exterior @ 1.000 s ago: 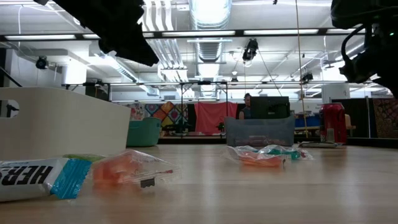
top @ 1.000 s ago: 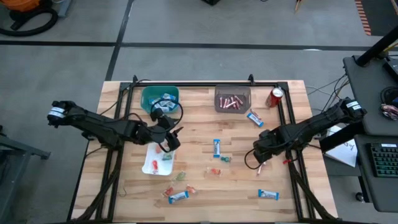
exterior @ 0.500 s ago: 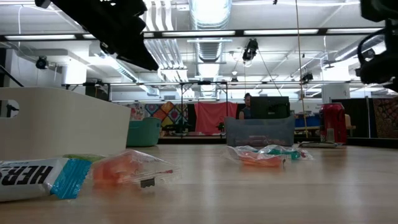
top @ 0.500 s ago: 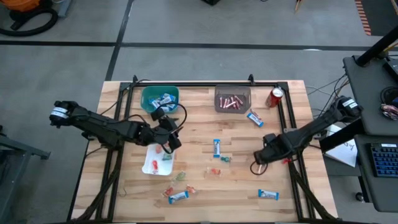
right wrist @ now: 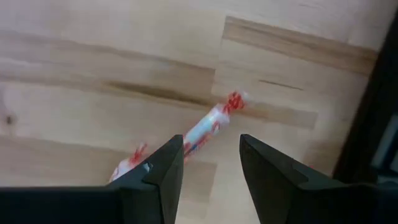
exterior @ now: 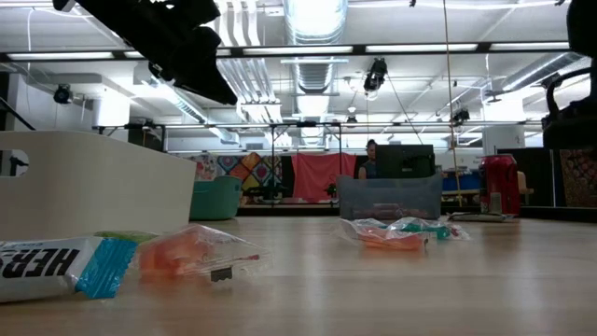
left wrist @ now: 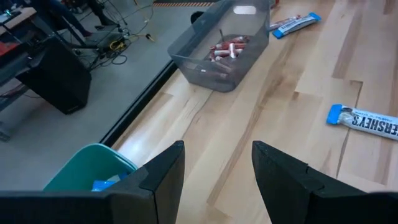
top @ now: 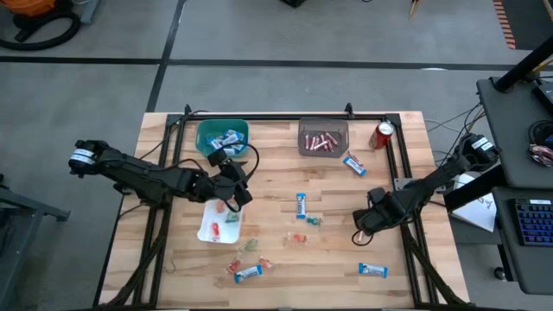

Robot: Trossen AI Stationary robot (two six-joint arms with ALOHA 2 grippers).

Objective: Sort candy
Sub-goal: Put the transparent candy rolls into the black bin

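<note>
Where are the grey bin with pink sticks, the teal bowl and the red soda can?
grey bin (top: 304, 130): high view, on its rim.
teal bowl (top: 204, 130): high view, on its rim.
red soda can (top: 383, 135): high view, on its side.

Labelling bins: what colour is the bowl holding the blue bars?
Teal bowl, clearest in the high view.

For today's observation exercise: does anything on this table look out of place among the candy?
Yes: a red soda can stands at the wooden table's far right corner, beside the grey bin of pink sticks. It is not candy. Loose sweets lie scattered, unsorted.
</note>
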